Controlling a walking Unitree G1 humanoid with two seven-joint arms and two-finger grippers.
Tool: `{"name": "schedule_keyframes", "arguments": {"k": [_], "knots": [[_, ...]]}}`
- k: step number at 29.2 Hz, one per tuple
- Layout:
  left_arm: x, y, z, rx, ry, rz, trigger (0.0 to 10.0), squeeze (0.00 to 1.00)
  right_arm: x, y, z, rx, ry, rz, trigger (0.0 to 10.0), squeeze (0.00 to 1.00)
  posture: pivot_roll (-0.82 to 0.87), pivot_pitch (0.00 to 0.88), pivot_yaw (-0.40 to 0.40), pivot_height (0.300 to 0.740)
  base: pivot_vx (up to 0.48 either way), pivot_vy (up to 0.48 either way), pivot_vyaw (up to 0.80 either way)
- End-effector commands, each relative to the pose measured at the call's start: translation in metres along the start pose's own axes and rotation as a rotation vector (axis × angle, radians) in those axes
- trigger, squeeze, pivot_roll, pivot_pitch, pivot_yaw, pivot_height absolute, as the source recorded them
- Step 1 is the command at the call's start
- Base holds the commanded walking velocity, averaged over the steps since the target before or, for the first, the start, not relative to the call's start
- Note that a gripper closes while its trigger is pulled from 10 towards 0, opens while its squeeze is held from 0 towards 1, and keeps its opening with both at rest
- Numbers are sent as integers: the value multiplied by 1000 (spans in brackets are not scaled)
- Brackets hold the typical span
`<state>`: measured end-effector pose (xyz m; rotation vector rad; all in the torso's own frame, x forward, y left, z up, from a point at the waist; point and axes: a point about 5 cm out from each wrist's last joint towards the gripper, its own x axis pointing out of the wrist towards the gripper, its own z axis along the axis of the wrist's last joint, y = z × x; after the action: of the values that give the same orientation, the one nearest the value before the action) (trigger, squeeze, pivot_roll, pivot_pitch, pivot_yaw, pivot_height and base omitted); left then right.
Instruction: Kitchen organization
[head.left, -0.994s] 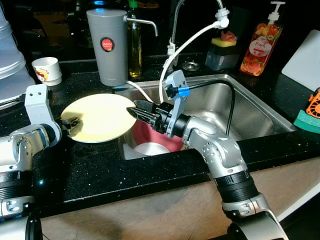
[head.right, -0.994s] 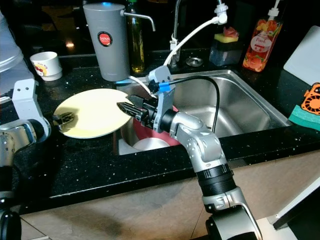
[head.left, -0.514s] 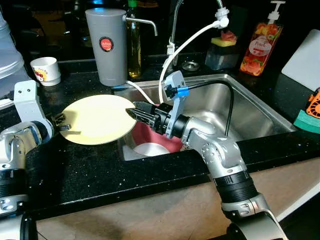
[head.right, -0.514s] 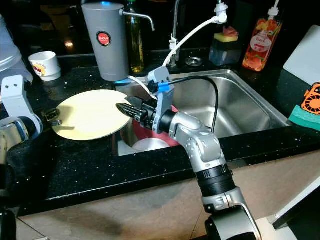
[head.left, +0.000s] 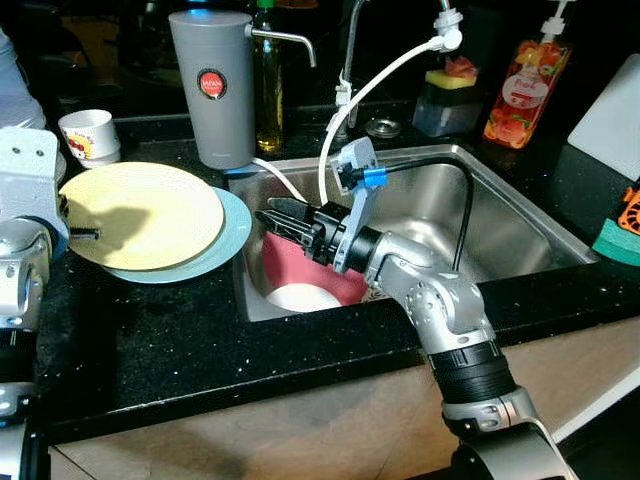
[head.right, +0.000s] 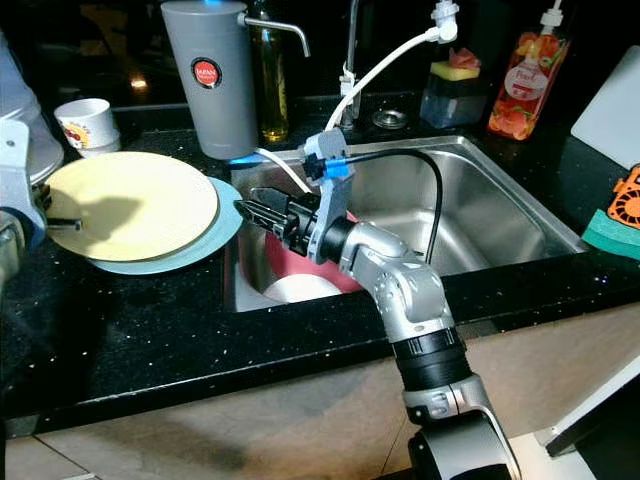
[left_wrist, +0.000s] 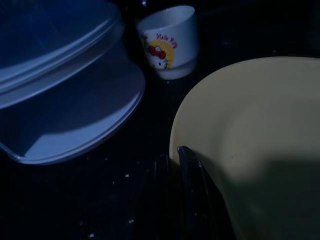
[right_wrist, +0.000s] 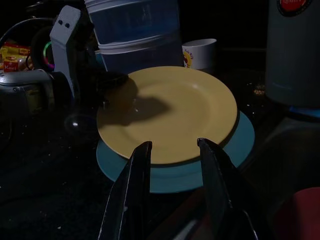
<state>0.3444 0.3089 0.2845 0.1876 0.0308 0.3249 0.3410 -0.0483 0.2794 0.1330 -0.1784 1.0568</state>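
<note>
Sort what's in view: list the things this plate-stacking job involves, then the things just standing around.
In the job: yellow plate, blue plate under it, left gripper gripping the yellow plate's rim, right gripper open over the sink.

Standing around: grey water filter, cup, soap bottle, sponge.

Silver arms, black fingers (right_wrist: 134, 190), blue-tipped cable.

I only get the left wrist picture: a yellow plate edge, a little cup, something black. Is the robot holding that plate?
Observer: Yes. The left gripper pinches the rim of the yellow plate, at the plate's left side.
Operator: Is the plate in the air?
Observer: It lies over a blue plate on the black counter; I cannot tell if they touch.
Operator: And the other arm?
Observer: The right gripper hangs open over the sink, pointing at the plates.
Operator: Anything in the sink?
Observer: A red dish and a white one, under that gripper.
</note>
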Motion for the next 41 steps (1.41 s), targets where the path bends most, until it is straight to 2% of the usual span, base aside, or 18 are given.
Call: {"name": "schedule_keyframes", "arguments": {"k": [1, 5, 6, 7, 8, 9, 11, 12, 13, 16, 22, 24, 26, 27, 30, 33, 37, 41], "knots": [[-1, -8, 5, -49, -38, -60, 0, 0, 1, 1, 7, 2, -24, 7, 10000, 0, 50, 123, 3, 740, 0, 0, 0], [-6, -35, 28, -318, -175, -279, 0, 0, 1, 0, 11, -2, -41, -6, 10000, 0, 48, 122, 4, 740, 0, 0, 0], [-7, -38, 31, -359, -195, -305, 0, 0, 1, 0, 11, -3, -45, -10, 10000, 0, 48, 122, 4, 740, 0, 0, 0], [-7, -38, 31, -359, -195, -305, 0, 0, 1, 0, 11, -3, -45, -10, 10000, 0, 48, 122, 4, 740, 0, 0, 0], [-9, -41, 35, -447, -222, -335, 0, 0, 1, -2, 13, -2, -53, -22, 10000, 0, 47, 124, 6, 740, 0, 0, 0], [-9, -41, 35, -447, -222, -335, 0, 0, 1, -2, 13, -2, -53, -22, 10000, 0, 47, 124, 6, 740, 0, 0, 0], [-13, -47, 42, -618, -277, -418, 0, 0, 2, -8, 16, 18, -80, -78, 10000, 0, 44, 125, 8, 740, 0, 0, 0], [-13, -47, 42, -618, -277, -418, 0, 0, 2, -8, 16, 18, -80, -78, 10000, 0, 44, 125, 8, 740, 0, 0, 0], [-15, -48, 44, -671, -297, -440, 0, 0, 1, -11, 18, 30, -93, -110, 10000, 0, 44, 125, 8, 740, 0, 0, 0], [-16, -46, 44, -694, -319, -443, 0, 0, 1, -17, 20, 50, -111, -151, 10000, 0, 43, 126, 9, 740, 0, 0, 0], [-16, -37, 43, -668, -338, -396, 0, 0, 0, -19, 21, 72, -122, -168, 10000, 0, 43, 125, 8, 740, 0, 0, 0], [-16, -34, 43, -670, -344, -372, 0, 0, 0, -19, 20, 75, -122, -167, 10000, 0, 43, 125, 8, 740, 0, 0, 0], [-14, -25, 42, -655, -352, -299, 0, 0, 1, -19, 20, 78, -123, -166, 10000, 0, 46, 125, 7, 740, 0, 0, 0], [-13, -20, 43, -666, -368, -274, 0, 0, 1, -19, 20, 80, -124, -166, 10000, 0, 46, 126, 6, 740, 0, 0, 0], [-16, -11, 51, -774, -441, -267, 0, 0, 1, -21, 21, 83, -129, -179, 10000, 0, 44, 126, 6, 740, 0, 0, 0], [-19, -12, 56, -839, -471, -322, 0, 0, 1, -22, 20, 84, -128, -190, 10000, 0, 44, 126, 5, 740, 0, 0, 0], [-31, -29, 71, -966, -542, -542, 0, 0, 4, -21, 16, 134, -137, -204, 10000, 0, 43, 124, 3, 740, 0, 0, 0], [-35, -35, 75, -987, -561, -604, 0, 0, 6, -20, 16, 155, -147, -209, 10000, 0, 43, 124, 3, 740, 0, 0, 0]]}}
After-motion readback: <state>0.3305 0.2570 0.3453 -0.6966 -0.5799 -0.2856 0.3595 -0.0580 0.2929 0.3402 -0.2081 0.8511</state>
